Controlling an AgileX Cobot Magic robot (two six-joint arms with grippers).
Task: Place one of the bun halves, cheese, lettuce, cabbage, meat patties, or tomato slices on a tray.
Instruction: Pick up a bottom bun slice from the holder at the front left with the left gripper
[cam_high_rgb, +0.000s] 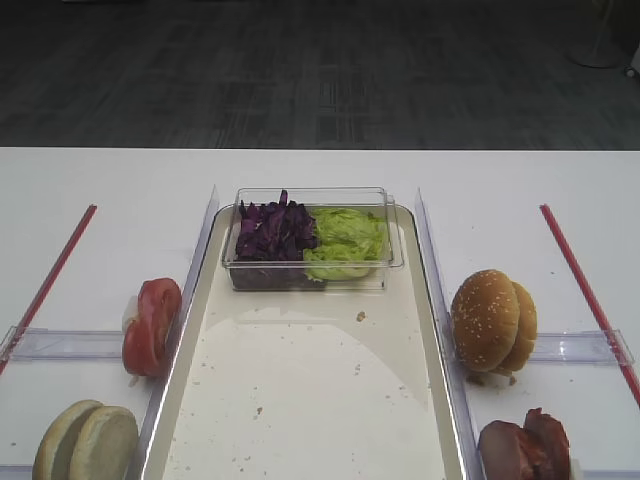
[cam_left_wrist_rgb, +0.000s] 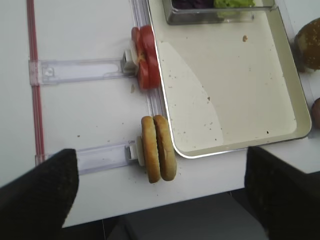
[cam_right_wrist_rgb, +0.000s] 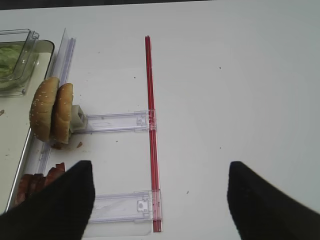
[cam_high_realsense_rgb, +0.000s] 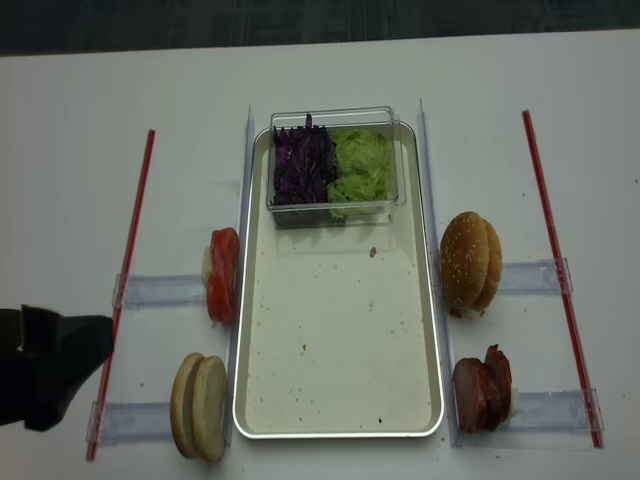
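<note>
Ahead of the spread-apart left hand, bun halves stand beside the tray rim; right hand also apart, seen only in its wrist view.

Silver metal tray, clear plastic tub

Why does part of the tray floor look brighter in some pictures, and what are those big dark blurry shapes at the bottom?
Exterior high view: a bright curved patch of reflected light lies on the tray floor, everything sharp. Left wrist view: the same patch shows; the dark soft shapes are the left gripper fingers, too near to focus. Right wrist view: the right gripper fingers blur likewise, over evenly lit table.
</note>
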